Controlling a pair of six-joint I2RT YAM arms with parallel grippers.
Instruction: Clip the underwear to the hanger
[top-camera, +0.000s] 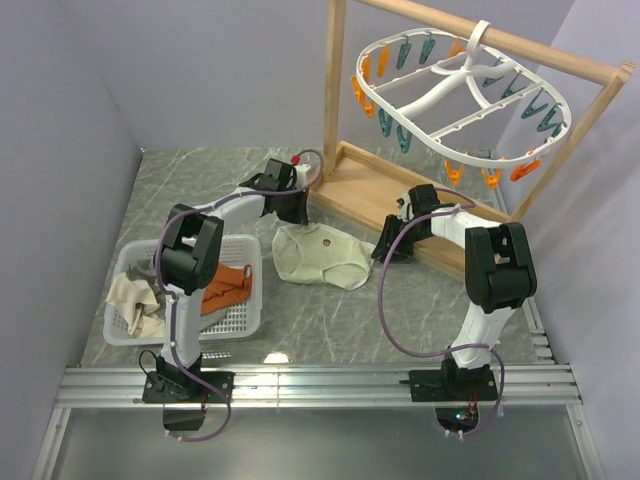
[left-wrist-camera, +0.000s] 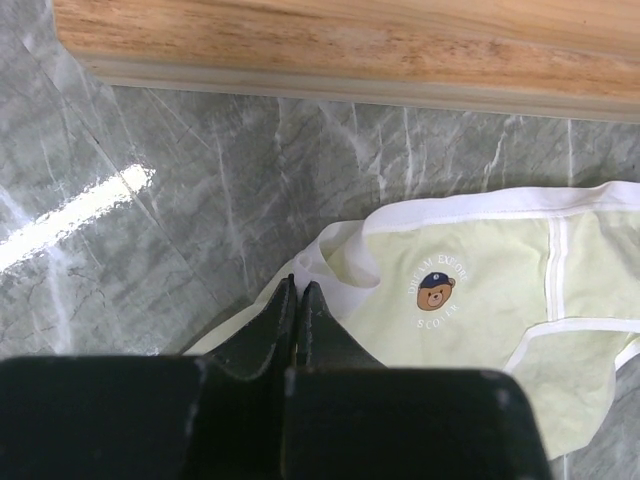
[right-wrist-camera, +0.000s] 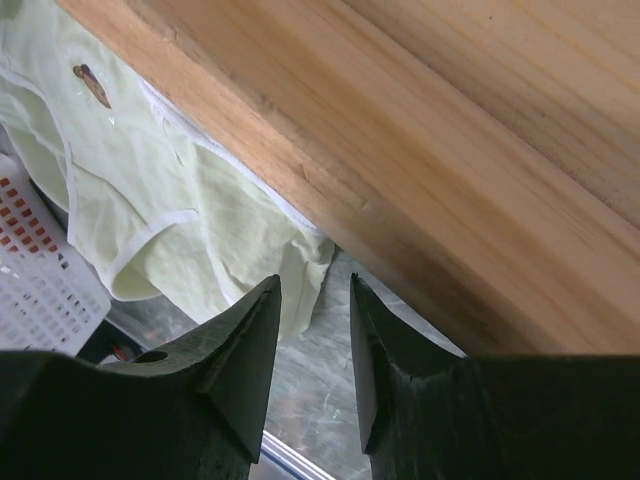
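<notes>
Reaching low, the left tool (left-wrist-camera: 297, 284) pinches the underwear (left-wrist-camera: 480, 290) edge; the right tool (right-wrist-camera: 315, 285) hovers parted, empty.

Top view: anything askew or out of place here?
The hanger hangs tilted on the stand rather than level. The underwear lies rumpled on the table by the stand's base. Nothing spilled or damaged shows.

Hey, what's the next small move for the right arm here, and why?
Probably ease the right gripper forward onto the near edge of the underwear and close. Its jaws stand open with the fabric just ahead, beside the wooden frame, while the left gripper looks shut on the opposite waistband corner.
</notes>
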